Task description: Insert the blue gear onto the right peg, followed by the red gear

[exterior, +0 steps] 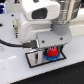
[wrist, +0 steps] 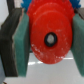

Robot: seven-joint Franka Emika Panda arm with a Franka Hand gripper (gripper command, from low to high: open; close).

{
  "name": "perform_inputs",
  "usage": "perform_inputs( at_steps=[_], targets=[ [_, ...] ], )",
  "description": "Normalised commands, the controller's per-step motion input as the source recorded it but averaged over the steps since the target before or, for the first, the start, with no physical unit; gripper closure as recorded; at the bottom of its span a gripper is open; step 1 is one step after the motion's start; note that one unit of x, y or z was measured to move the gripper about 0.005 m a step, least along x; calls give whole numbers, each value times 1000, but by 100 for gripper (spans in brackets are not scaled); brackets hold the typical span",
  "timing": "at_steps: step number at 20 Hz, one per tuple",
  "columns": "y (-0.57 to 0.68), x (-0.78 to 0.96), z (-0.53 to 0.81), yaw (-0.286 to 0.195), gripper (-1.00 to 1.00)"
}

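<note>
In the exterior view my gripper (exterior: pixel 50 49) hangs low over the grey black-bordered plate (exterior: pixel 34 59). It is shut on the red gear (exterior: pixel 51 50), which sits just above the blue gear (exterior: pixel 50 56) on the plate. The right peg is hidden under the gears. In the wrist view the red gear (wrist: pixel 49 34) fills the middle, its dark centre hole showing, clamped between my two teal-padded fingers (wrist: pixel 21 42). A sliver of the blue gear (wrist: pixel 24 5) shows behind the red gear.
The plate lies on a white table (exterior: pixel 15 67). A black cable (exterior: pixel 12 44) runs across the table at the exterior view's left. The arm's white body (exterior: pixel 35 17) fills the upper part of that view.
</note>
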Motion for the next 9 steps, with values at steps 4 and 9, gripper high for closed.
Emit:
perform_inputs(
  at_steps=[4, 9],
  targets=[
    [54, 73, 231, 0, -100],
    [124, 20, 608, 0, -100]
  ],
)
